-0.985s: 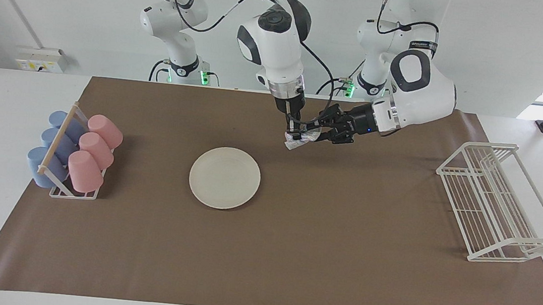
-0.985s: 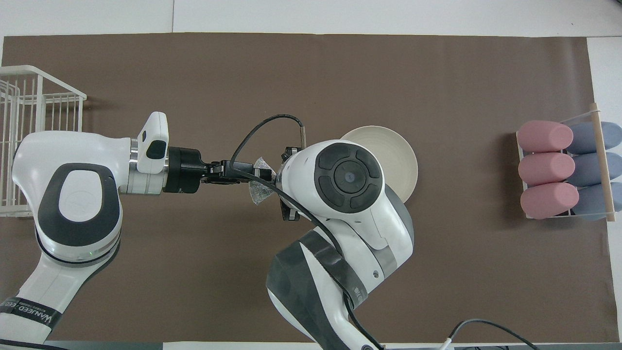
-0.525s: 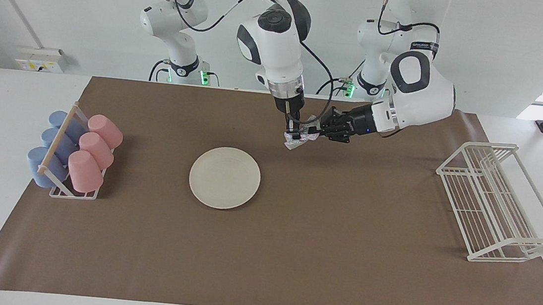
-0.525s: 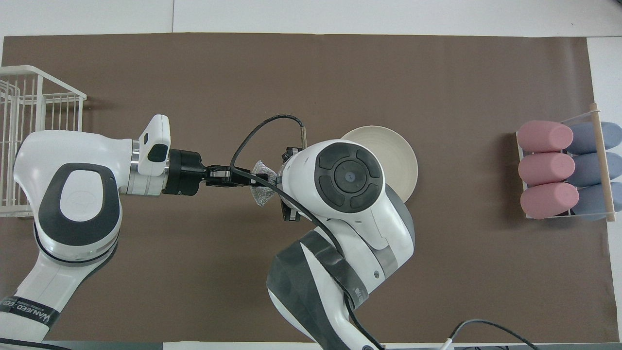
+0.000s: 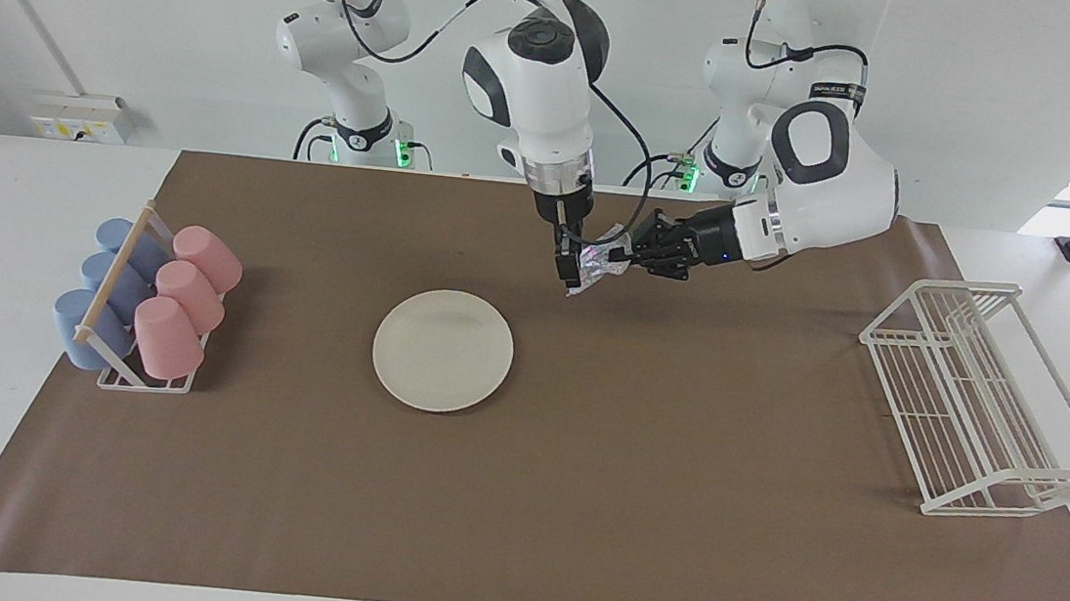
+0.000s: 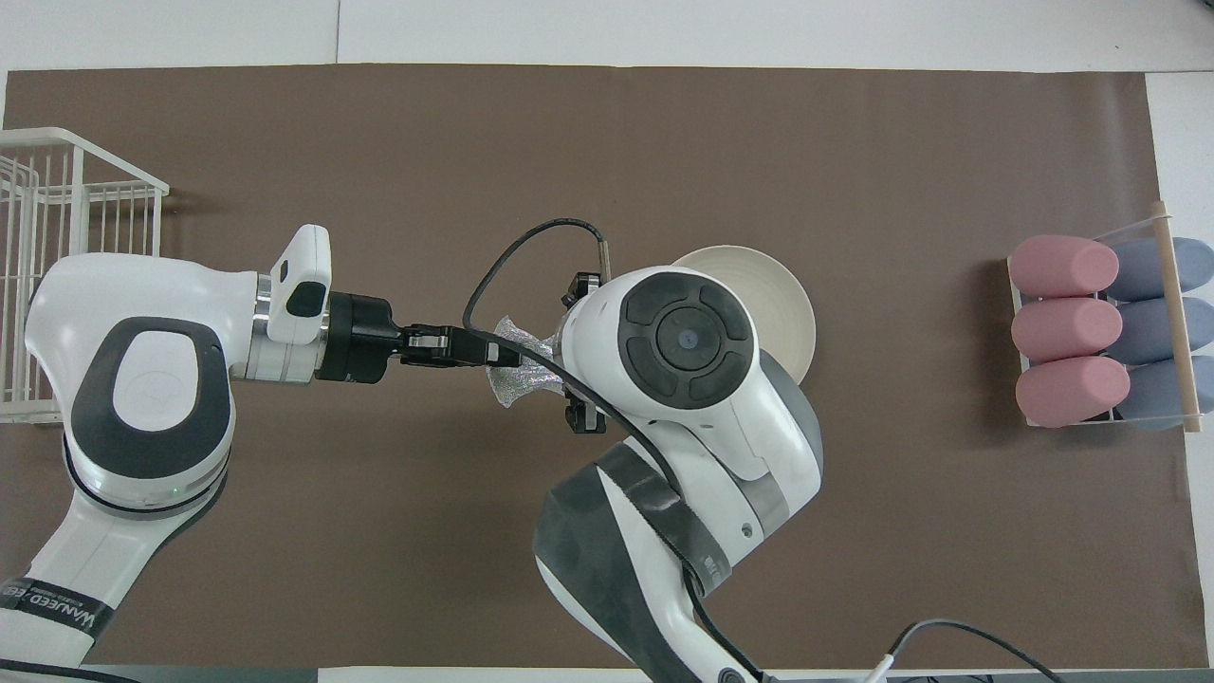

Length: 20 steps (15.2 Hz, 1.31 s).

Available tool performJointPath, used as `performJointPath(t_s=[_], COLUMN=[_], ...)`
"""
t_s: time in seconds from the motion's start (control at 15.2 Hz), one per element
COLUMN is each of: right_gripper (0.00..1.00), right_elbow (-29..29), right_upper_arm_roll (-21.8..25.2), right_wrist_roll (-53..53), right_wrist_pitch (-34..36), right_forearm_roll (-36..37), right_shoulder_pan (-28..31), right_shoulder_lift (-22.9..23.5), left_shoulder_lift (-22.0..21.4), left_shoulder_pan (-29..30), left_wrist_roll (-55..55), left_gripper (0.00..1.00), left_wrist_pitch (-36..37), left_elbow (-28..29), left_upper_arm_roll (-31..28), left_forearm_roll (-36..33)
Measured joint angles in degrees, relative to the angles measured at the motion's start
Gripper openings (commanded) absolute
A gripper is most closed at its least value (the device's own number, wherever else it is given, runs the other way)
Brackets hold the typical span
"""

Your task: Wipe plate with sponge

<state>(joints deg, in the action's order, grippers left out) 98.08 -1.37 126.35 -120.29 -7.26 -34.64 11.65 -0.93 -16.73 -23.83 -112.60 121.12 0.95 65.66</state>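
The silvery sponge (image 5: 602,264) hangs in the air between my two grippers, above the brown mat and nearer to the robots than the plate. My left gripper (image 5: 623,253) reaches in level from the left arm's end and is shut on the sponge's edge. My right gripper (image 5: 567,274) points straight down and touches the sponge's other edge. The cream-white plate (image 5: 443,351) lies bare on the mat, toward the right arm's end from the sponge. In the overhead view the right arm's wrist covers part of the plate (image 6: 792,299) and its own gripper; the sponge (image 6: 517,375) and the left gripper (image 6: 493,353) show.
A rack of pink and blue cups (image 5: 147,302) stands at the right arm's end of the mat. A white wire rack (image 5: 977,402) stands at the left arm's end.
The left gripper's fingers have closed in on the sponge. The right arm's hand has shifted slightly toward the plate while the sponge stayed at the left gripper's tip.
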Motion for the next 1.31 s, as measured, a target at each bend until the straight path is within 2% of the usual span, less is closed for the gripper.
performJointPath(t_s=[0.2, 0.39, 0.66, 0.79, 0.98, 1.31], right_gripper=[1.00, 1.00, 1.00, 1.00, 1.00, 1.00], right_elbow=[-0.19, -0.18, -0.13, -0.14, -0.17, -0.14], right_upper_arm_roll=[0.30, 0.49, 0.51, 0.50, 0.61, 0.88], right_wrist_roll=[-9.16, -31.15, -59.77, -68.79, -76.66, -91.08], right_wrist_pitch=[6.85, 14.48, 15.47, 15.46, 15.41, 15.44], right_forearm_roll=[0.35, 0.36, 0.35, 0.36, 0.36, 0.36], right_shoulder_pan=[7.35, 15.76, 21.15, 22.82, 27.60, 35.81], right_shoulder_lift=[-2.87, -6.35, -8.10, -8.36, -9.85, -10.50], left_shoulder_lift=[0.00, 0.00, -0.03, -0.05, -0.10, -0.16], left_shoulder_pan=[0.00, 0.82, 5.34, 5.96, 5.95, 5.92], left_wrist_roll=[0.33, 1.32, 3.78, 6.73, 11.20, 19.66], left_gripper=[0.00, 0.00, 0.00, 0.00, 0.00, 0.00], left_wrist_pitch=[0.08, 1.77, 5.64, 6.28, 6.99, 10.60], left_elbow=[0.00, -0.09, -1.35, -2.38, -3.98, -7.64], left_upper_arm_roll=[-0.09, -0.40, -0.75, -0.82, -0.64, -0.57], left_forearm_roll=[0.00, -0.21, -4.55, -9.16, -17.17, -34.74])
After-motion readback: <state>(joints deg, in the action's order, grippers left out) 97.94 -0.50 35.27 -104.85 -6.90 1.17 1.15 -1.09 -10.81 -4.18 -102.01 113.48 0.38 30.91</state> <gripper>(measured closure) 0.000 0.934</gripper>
